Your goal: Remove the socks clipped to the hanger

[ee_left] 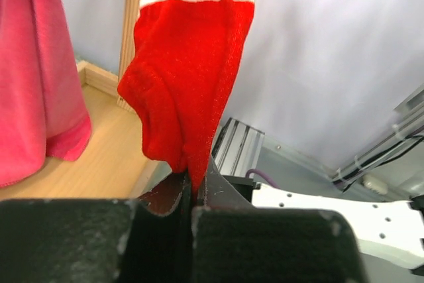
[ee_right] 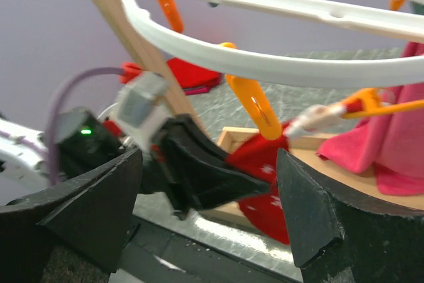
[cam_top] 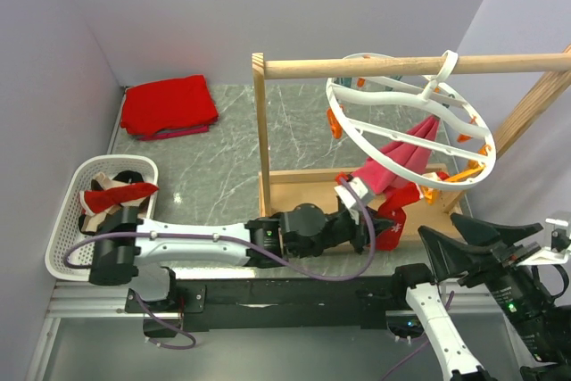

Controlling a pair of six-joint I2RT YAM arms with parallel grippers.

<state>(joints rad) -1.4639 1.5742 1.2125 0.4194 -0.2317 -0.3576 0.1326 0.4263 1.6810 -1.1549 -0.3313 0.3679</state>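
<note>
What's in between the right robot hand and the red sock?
The left gripper. In the right wrist view it sits just ahead of the open right gripper, shut on the bottom end of the red sock.

Grey marbled table (cam_top: 223, 158), folded red cloth (cam_top: 169, 106), white basket (cam_top: 67, 238), wooden rail frame (cam_top: 261, 131)

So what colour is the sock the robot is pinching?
Red with a white band; the sock shows best in the left wrist view.

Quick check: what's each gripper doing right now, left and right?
Left gripper: shut on the red sock.
Right gripper: open, holding nothing.
</note>
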